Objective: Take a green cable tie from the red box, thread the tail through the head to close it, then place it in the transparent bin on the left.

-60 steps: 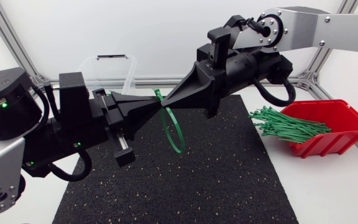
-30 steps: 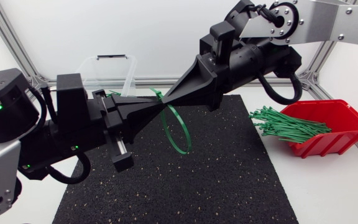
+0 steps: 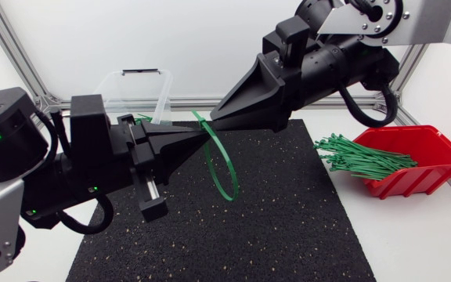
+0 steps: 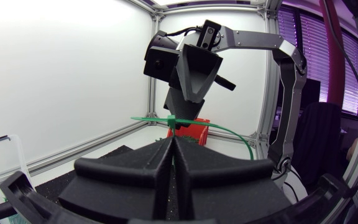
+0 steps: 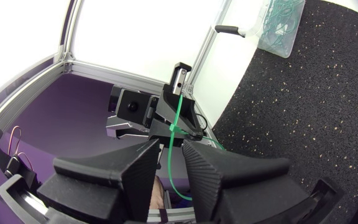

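Overhead camera looks down; close wrist cameras face each other, sharing the cable tie (image 4: 171,120).

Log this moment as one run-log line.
step: closing tie | left gripper: shut on green cable tie | right gripper: letting go of same tie | tie: looped, held over black mat | transparent bin: not reached
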Action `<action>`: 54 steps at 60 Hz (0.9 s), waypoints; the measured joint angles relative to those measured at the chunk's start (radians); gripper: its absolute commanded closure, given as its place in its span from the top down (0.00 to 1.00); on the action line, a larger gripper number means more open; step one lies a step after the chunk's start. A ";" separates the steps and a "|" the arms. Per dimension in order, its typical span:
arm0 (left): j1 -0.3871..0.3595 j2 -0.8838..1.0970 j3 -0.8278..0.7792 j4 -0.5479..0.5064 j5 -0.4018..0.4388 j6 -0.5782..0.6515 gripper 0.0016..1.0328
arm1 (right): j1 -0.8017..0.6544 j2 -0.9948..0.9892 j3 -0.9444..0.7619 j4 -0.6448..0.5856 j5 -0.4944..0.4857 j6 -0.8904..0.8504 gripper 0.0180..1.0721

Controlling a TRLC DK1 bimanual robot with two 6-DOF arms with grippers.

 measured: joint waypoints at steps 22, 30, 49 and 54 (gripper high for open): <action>-0.007 -0.001 0.000 -0.008 0.000 0.001 0.03 | -0.001 0.065 0.097 0.002 0.045 0.000 0.34; -0.006 -0.001 0.000 -0.008 0.000 0.004 0.03 | 0.035 0.087 0.134 -0.001 0.062 0.000 0.30; -0.006 -0.004 0.000 -0.008 0.000 0.016 0.03 | 0.067 0.092 0.146 -0.001 0.072 0.000 0.19; -0.006 -0.005 0.000 -0.009 0.000 0.022 0.03 | 0.067 0.092 0.146 -0.001 0.072 0.000 0.16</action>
